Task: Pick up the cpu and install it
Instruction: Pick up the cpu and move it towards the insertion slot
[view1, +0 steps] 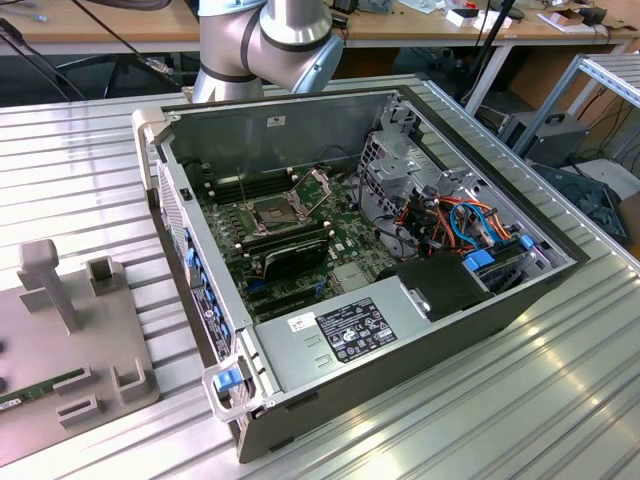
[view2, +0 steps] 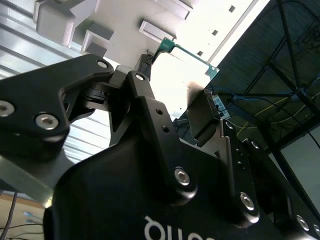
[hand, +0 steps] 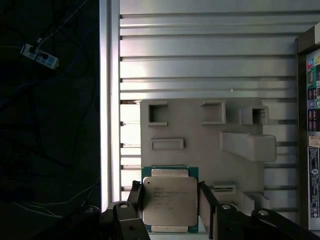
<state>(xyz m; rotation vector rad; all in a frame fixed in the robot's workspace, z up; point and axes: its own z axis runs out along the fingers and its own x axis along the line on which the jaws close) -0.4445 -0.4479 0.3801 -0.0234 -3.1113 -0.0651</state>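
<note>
In the first wrist view the cpu (hand: 169, 201), a silver-grey square chip with a green rim, sits between the two black fingers of my gripper (hand: 170, 202), which touch its opposite edges. It hovers over the near edge of a grey fixture plate (hand: 200, 150). In the second wrist view my gripper (view2: 175, 82) shows from behind, with the cpu's green rim (view2: 192, 56) past the fingertips. In the exterior view the dark socket (view1: 272, 210), its metal frame hinged open, lies on the motherboard inside the open computer case (view1: 400, 330).
The grey fixture plate (view1: 90, 340) carries raised blocks, a post (view1: 45, 280) and a green memory stick (view1: 40, 385) at the exterior view's left. Cables and drive bays (view1: 470, 235) fill the case's right side. The arm's base (view1: 260, 40) stands behind the case.
</note>
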